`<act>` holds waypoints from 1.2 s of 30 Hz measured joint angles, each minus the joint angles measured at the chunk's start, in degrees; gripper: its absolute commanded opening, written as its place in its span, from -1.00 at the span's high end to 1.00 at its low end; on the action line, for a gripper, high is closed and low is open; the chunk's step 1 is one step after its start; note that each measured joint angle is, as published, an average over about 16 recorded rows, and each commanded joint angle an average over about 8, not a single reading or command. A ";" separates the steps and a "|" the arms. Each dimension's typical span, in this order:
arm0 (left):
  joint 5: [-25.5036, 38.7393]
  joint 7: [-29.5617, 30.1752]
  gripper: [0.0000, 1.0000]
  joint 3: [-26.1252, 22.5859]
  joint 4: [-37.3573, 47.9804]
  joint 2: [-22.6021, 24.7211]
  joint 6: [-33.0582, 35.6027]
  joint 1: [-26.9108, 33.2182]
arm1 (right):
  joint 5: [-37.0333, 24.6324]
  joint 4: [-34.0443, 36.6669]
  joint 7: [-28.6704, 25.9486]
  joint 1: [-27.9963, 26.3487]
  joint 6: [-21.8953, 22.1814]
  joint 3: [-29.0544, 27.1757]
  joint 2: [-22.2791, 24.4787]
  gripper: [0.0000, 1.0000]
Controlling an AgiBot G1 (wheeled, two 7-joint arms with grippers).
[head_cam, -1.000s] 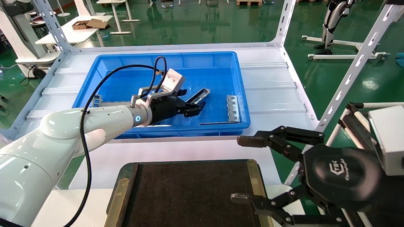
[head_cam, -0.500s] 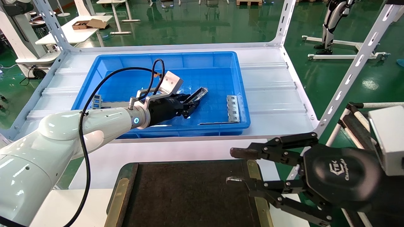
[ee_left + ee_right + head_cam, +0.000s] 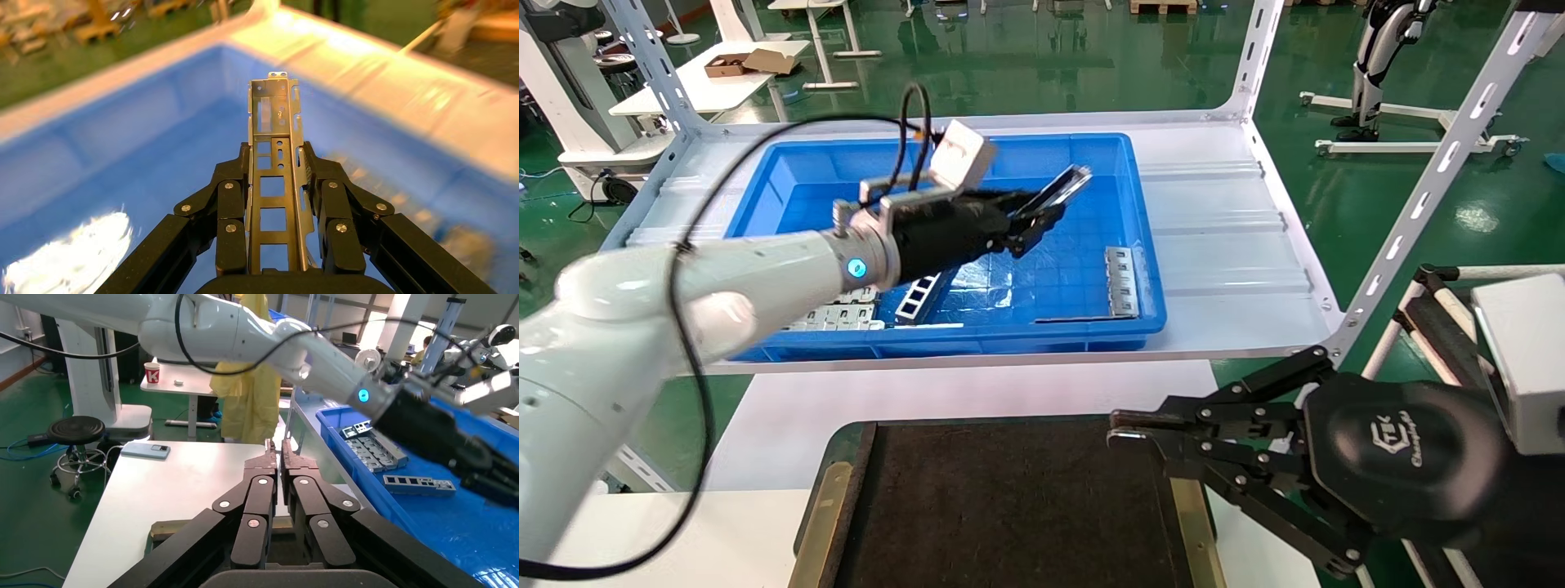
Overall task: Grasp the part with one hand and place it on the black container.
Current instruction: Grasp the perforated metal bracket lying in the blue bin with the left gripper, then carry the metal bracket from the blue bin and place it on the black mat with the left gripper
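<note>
My left gripper [image 3: 1042, 214] is shut on the part [image 3: 1061, 188], a slim silvery channel bar, and holds it tilted up in the air above the blue bin. In the left wrist view the part [image 3: 273, 116] sticks out past the black fingers [image 3: 231, 202] of the gripper [image 3: 275, 153]. The black container [image 3: 1009, 506], with a brass strip [image 3: 823, 523] on its side, lies at the near edge, below the bin. My right gripper [image 3: 1128, 429] is shut and empty over the container's right edge; in the right wrist view [image 3: 276, 447] its fingertips meet.
The blue bin [image 3: 1144, 245] stands on a white shelf framed by perforated posts [image 3: 1418, 196]. In it lie a silvery ladder-like bar [image 3: 919, 296], flat perforated plates [image 3: 838, 317] and another plate [image 3: 1122, 282]. A white table [image 3: 789, 408] lies under the container.
My left gripper rose from the bin floor with the part shut in it, moving up and toward the far side. My right gripper went from wide open to shut.
</note>
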State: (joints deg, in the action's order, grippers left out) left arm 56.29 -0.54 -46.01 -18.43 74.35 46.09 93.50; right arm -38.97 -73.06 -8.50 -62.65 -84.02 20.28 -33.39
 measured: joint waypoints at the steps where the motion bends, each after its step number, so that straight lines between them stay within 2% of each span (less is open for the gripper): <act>1: -0.55 -0.39 1.00 0.27 -0.39 -0.60 1.58 0.04 | 0.00 0.00 0.00 0.00 0.00 0.00 0.00 1.00; 6: -3.15 -1.45 1.00 1.45 -3.66 -4.35 9.54 -1.09 | 0.00 0.00 0.00 0.00 0.00 0.01 0.00 1.00; 11: -5.63 -0.14 1.00 2.17 -10.31 -9.02 15.61 -5.09 | 0.01 0.00 0.00 0.00 0.00 0.01 0.00 1.00; 15: -7.55 2.50 1.00 2.41 -18.24 -13.15 17.78 -10.60 | 0.01 0.00 0.01 0.00 0.01 0.01 0.01 1.00; 18: -8.59 4.81 1.00 2.36 -24.87 -16.11 16.97 -15.83 | 0.01 0.00 0.01 0.00 0.01 0.02 0.01 1.00; 23: -9.39 9.12 1.00 1.78 -35.75 -20.13 10.88 -25.66 | 0.01 0.00 0.01 -0.01 0.01 0.02 0.01 1.00; 27: -8.73 12.27 1.00 0.86 -42.41 -21.51 1.68 -33.31 | 0.02 0.00 0.01 -0.01 0.01 0.02 0.01 1.00; 31: -7.62 15.36 1.00 -0.37 -46.05 -20.79 -9.30 -39.50 | 0.02 0.00 0.01 -0.01 0.01 0.03 0.01 1.00; 36: -6.80 19.60 1.00 -2.02 -46.54 -17.34 -22.55 -44.09 | 0.02 0.00 0.02 -0.01 0.01 0.03 0.01 1.00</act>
State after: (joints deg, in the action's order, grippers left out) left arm 49.49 19.06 -48.04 -64.97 57.01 23.54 49.41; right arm -38.95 -73.06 -8.48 -62.66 -84.01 20.32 -33.37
